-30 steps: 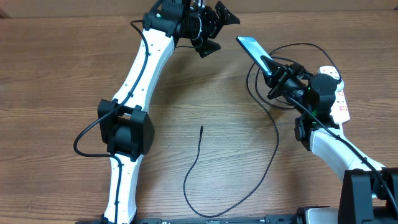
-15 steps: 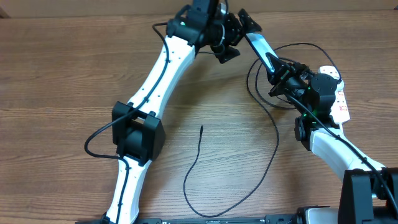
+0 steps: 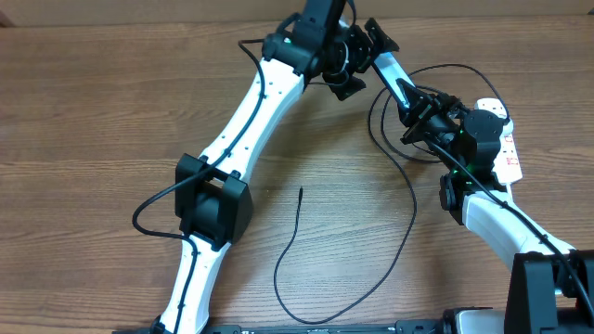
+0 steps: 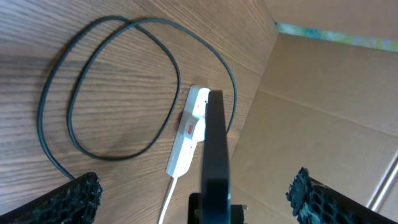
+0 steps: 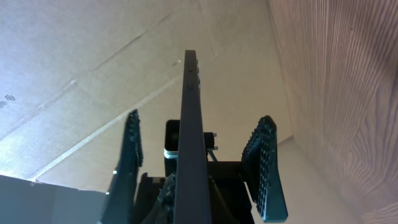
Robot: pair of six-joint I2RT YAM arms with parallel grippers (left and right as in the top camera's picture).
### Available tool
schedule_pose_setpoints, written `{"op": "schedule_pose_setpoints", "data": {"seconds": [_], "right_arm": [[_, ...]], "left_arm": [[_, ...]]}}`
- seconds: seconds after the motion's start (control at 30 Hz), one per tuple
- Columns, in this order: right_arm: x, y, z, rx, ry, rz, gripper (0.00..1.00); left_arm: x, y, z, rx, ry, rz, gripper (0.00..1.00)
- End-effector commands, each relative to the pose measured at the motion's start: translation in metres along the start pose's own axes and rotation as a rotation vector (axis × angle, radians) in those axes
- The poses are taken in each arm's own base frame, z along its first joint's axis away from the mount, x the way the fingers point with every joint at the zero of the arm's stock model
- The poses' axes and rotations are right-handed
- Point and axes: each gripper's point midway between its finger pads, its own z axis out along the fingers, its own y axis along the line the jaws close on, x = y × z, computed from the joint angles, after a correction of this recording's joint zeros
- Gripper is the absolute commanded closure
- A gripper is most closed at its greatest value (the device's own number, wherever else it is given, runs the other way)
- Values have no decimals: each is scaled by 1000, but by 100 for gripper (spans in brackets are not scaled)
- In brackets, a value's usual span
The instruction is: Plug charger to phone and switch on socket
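The right jaws were clenched on the phone (image 3: pixel 391 74), holding it edge-up above the desk (image 3: pixel 93 139), while the left jaws gaped released astride its far end, probably to steady it, the charger tip (image 3: pixel 300 192) lying well apart.

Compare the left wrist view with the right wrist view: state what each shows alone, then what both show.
Left wrist only: the socket with a red switch, and the charger looped on the table beside it. Right wrist only: the housing between the left fingers, seen head-on. Both: the phone edge-on between those open fingers, with a gap on each side, and the cardboard wall.
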Motion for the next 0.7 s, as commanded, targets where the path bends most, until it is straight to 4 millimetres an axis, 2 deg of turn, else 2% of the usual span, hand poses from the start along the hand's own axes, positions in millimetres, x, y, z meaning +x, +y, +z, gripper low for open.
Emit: {"op": "schedule_pose_setpoints", "data": {"seconds": [0.0, 0.27, 0.47, 0.53, 0.67], "right_arm": [[11, 9, 1, -16, 37, 99, 96], [14, 7, 1, -4, 55, 102, 96], [15, 7, 1, -1, 59, 102, 97], [16, 6, 1, 3, 64, 101, 96], [17, 5, 1, 9, 74, 101, 96]], "left_arm": [[10, -10, 0, 7, -20, 11, 0], [11, -11, 0, 9, -16, 12, 0], [12, -11, 0, 11, -9, 12, 4], [13, -11, 0, 11, -6, 13, 7], [13, -11, 1, 11, -6, 13, 20]]}}
